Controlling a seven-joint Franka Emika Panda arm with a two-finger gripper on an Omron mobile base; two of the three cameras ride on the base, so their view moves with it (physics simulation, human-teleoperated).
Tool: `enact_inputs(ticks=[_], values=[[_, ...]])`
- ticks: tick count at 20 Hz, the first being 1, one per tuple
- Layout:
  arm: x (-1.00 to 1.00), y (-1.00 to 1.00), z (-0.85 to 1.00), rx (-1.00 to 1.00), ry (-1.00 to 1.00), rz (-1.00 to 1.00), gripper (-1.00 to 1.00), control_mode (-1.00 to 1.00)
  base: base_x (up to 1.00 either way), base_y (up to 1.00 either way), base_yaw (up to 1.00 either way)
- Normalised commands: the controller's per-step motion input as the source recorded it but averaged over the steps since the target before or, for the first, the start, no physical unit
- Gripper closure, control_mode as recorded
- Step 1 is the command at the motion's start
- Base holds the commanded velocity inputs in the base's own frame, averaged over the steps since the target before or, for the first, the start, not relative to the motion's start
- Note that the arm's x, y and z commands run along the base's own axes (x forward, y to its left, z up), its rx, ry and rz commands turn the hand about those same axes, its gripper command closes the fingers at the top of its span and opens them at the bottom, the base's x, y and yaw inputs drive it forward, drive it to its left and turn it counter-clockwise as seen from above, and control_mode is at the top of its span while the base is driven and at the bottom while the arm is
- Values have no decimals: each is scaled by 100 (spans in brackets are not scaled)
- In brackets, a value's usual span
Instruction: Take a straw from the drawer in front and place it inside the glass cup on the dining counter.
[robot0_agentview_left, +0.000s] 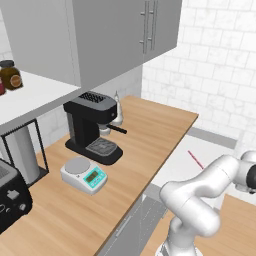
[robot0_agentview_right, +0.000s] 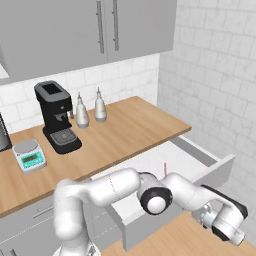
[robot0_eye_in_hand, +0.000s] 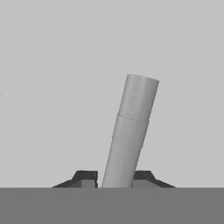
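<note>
Your tool (robot0_eye_in_hand: 116, 177) is clamped on the slim grey metal bar handle (robot0_eye_in_hand: 133, 122) of the wide light-grey drawer (robot0_agentview_right: 222, 167) (it stands open), where the thin red-pink straw (robot0_agentview_right: 164, 169) lies on the pale floor, so swinging away before letting go could jolt the drawer and roll the straw.

Count: one straw (robot0_agentview_right: 164, 169) in one open drawer (robot0_agentview_right: 210, 172), both behind the pincer (robot0_eye_in_hand: 117, 179), which is closed on one grey bar handle (robot0_eye_in_hand: 130, 131). Farther off on the worktop (robot0_agentview_right: 135, 125): one coffee machine (robot0_agentview_right: 55, 115), one scale (robot0_agentview_right: 29, 154), two bottles (robot0_agentview_right: 81, 112). Two jars (robot0_agentview_left: 10, 75) on the shelf.
</note>
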Motion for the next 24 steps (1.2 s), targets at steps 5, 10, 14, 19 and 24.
enact_inputs(ticks=[5, 10, 14, 19, 24], values=[[-19, 40, 54, 0, -5, -10, -100, -100, 0, 0, 0], [-19, 38, 54, 0, 2, -13, -100, -100, 0, 0, 0], [-37, 2, 49, -1, 4, -9, -100, -100, 0, 0, 0], [-38, 0, 26, -15, 8, -7, -100, -100, 0, 0, 0], [-40, -1, 33, -11, 0, 0, -100, -100, 0, 0, 0]])
